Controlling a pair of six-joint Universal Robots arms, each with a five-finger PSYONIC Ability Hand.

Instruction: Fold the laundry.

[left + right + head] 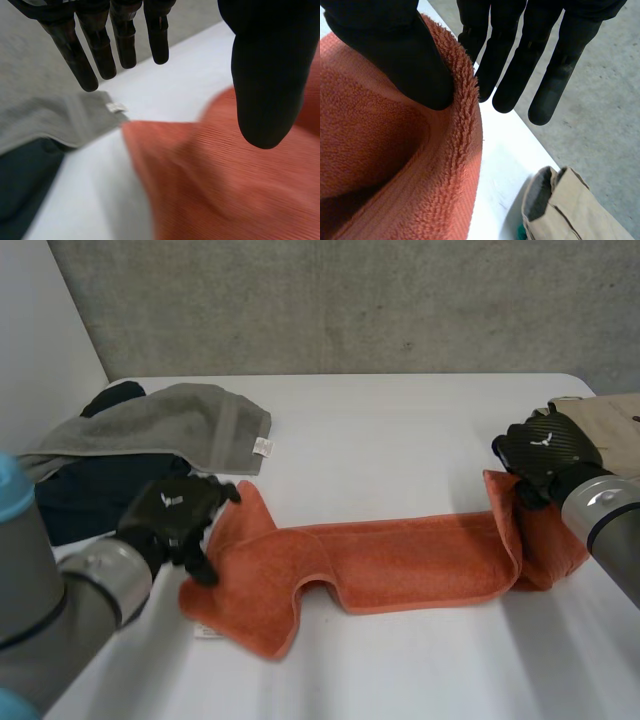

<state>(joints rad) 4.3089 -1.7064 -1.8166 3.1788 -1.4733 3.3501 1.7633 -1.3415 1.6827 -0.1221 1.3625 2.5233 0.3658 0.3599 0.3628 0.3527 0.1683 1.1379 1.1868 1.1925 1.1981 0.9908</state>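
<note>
Roughly midway on one piece, with more to follow. Apparently doubled lengthwise already into a long strip: the towel (400, 560), orange, stretched across the table (400, 430) from left to right, nearer the front edge than the back. Not yet flat: kinked and rumpled toward the left end, lifted and turned up at the right end.

At that lifted end, near the table's right edge, the right hand (545, 450). Pinching the towel's hem between the thumb, set inside the upturned cloth, and straight fingers (520, 65) behind it.

At the towel's left end, over its far corner, the left hand (175, 515). Gripping nothing: fingers (105, 50) straight and held well away from the thumb, with orange cloth just beneath the thumb.

Left to do, judging from this: carry one end over onto the other, square the edges, press flat.

Then the rest: a grey towel (170, 420) lying over a dark cloth (100, 495), heaped loose at the back-left corner, neither folded. At the right edge, just beside the right hand, a beige cloth (610, 415), layered as if folded, so probably finished.
</note>
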